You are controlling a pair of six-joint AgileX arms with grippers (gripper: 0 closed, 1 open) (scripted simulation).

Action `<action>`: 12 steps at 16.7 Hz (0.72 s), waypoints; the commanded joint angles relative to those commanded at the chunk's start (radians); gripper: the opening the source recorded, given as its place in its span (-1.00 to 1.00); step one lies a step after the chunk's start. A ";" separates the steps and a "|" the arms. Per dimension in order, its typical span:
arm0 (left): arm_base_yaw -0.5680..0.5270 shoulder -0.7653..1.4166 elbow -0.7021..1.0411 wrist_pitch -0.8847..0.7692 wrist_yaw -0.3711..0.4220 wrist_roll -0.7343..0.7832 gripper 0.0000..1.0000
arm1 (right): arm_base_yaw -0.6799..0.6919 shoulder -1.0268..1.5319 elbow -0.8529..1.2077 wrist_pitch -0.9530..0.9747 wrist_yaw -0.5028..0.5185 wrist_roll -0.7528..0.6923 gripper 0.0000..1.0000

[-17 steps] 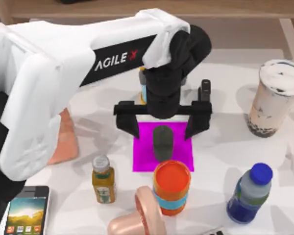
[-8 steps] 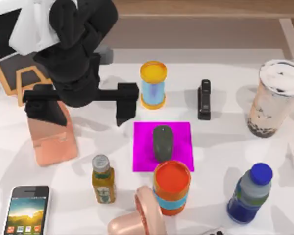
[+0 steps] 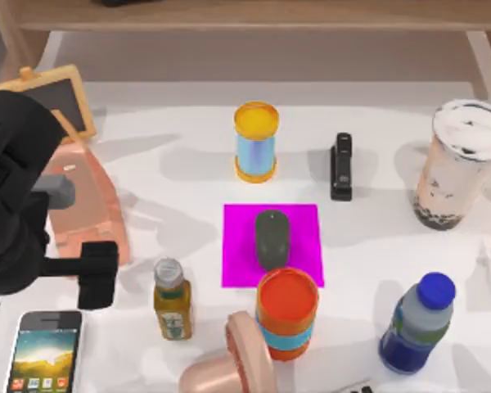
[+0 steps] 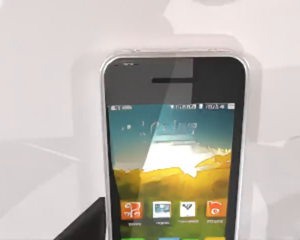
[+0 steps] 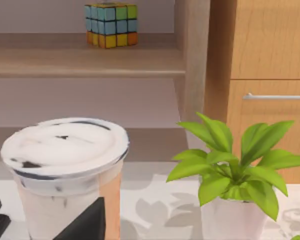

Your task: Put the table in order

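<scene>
Meanwhile, the left gripper [image 3: 41, 274] hovered at the table's [image 3: 376, 237] left edge above the smartphone [image 3: 42, 350]. Whether its fingers were spread or holding anything, I cannot tell.

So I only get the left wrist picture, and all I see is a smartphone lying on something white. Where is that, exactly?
Observer: In the top view the smartphone lies on the table in the picture's lower left corner, and the left gripper hangs over it.
Operator: Is anything standing next to it?
Observer: Yes, a small yellow juice bottle stands upright just to its right.
Operator: And what's in the middle of the table?
Observer: A dark grey computer mouse rests on a magenta mat.
</scene>
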 joint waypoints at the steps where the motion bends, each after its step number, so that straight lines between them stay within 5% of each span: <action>1: 0.006 -0.021 -0.050 0.009 0.001 0.004 1.00 | 0.000 0.000 0.000 0.000 0.000 0.000 1.00; 12: 0.018 -0.045 -0.173 0.044 0.002 0.010 1.00 | 0.000 0.000 0.000 0.000 0.000 0.000 1.00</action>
